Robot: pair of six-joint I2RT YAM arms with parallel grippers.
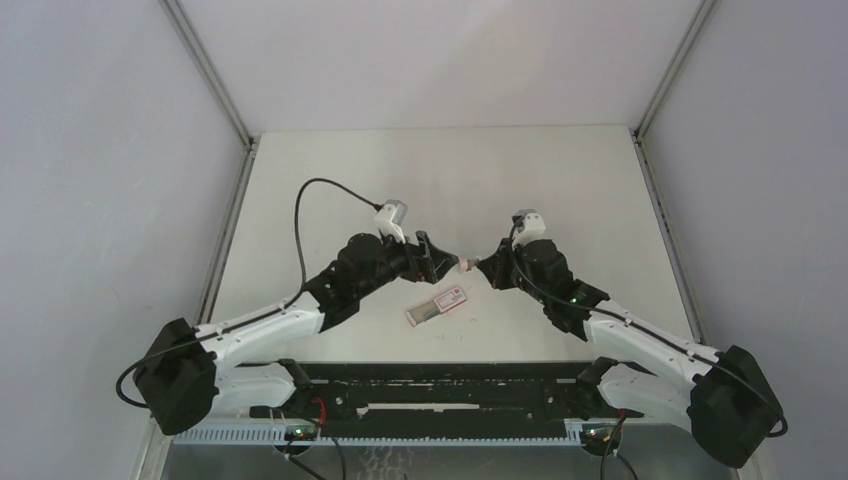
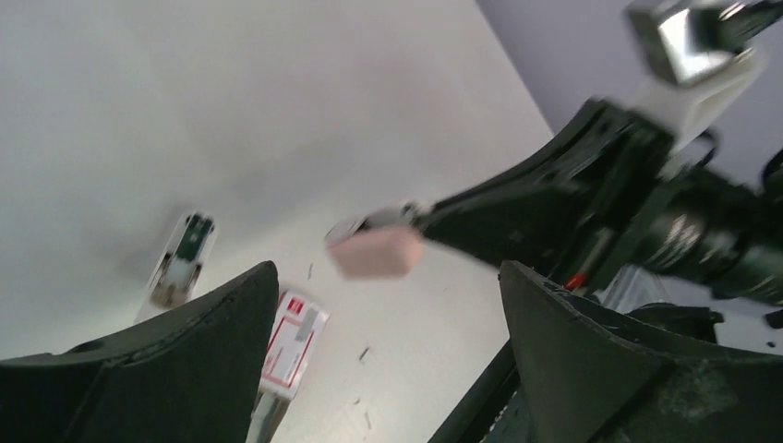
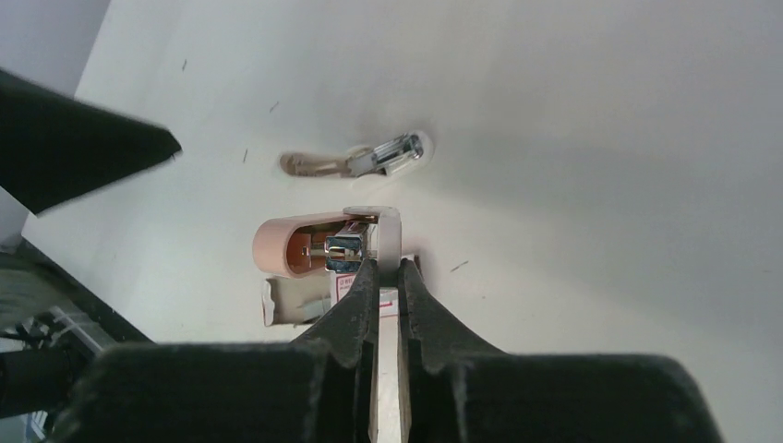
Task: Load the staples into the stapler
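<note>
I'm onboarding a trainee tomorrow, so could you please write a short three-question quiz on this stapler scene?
1. True or false: the left fingers are shut on the pink stapler.
2. Where is the staple box? A) lying on the table B) in the left fingers C) inside the stapler
3. Whose fingers hold the stapler?
Key: 1 false, they stand open; 2 A; 3 the right fingers.

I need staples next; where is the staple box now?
Top view: the staple box lies flat on the table near its middle, just toward the near edge from the pink stapler pinched in the right fingers.
</note>
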